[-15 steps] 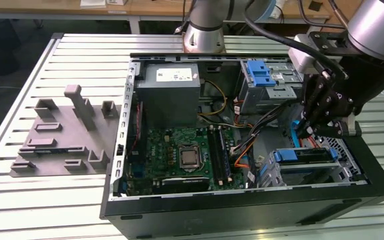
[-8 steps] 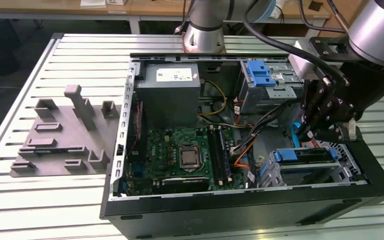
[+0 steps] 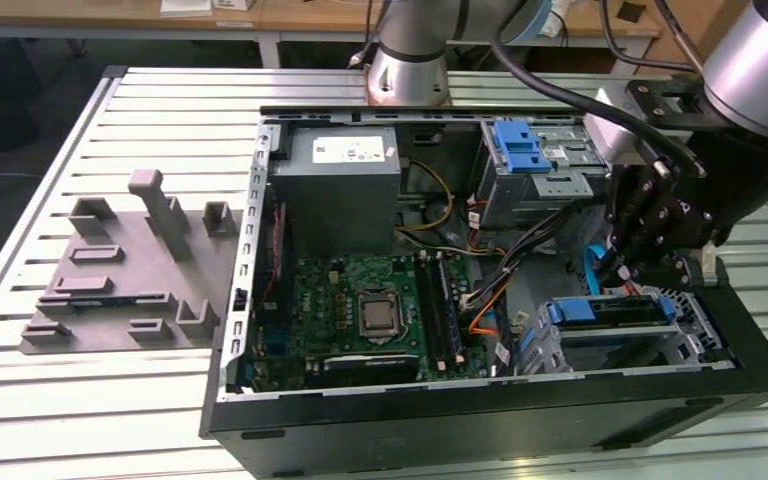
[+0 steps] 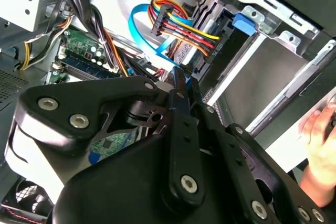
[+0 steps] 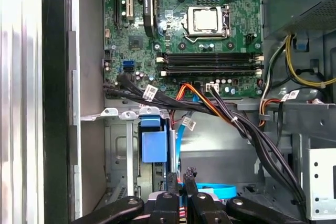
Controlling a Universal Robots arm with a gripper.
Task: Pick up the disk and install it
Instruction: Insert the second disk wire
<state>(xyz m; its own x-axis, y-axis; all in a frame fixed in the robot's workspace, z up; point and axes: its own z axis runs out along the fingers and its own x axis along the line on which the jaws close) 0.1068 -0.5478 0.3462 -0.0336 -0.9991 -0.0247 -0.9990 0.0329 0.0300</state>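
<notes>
We see the disk [image 3: 607, 312] sitting in the drive cage [image 3: 688, 345] of the open computer case [image 3: 491, 420], its blue bracket [image 5: 155, 145] just past the fingertips [image 5: 171, 182] in the first wrist view. The gripper [image 3: 640, 275] hangs directly above it, fingers drawn close together and gripping a blue cable. The rest of that cable [image 4: 137, 24] and a bundle of coloured wires [image 4: 178, 22] lie just beyond the fingertips, the motherboard [image 3: 357, 300] farther off. A person's hand [image 4: 321, 129] rests at the case's edge.
</notes>
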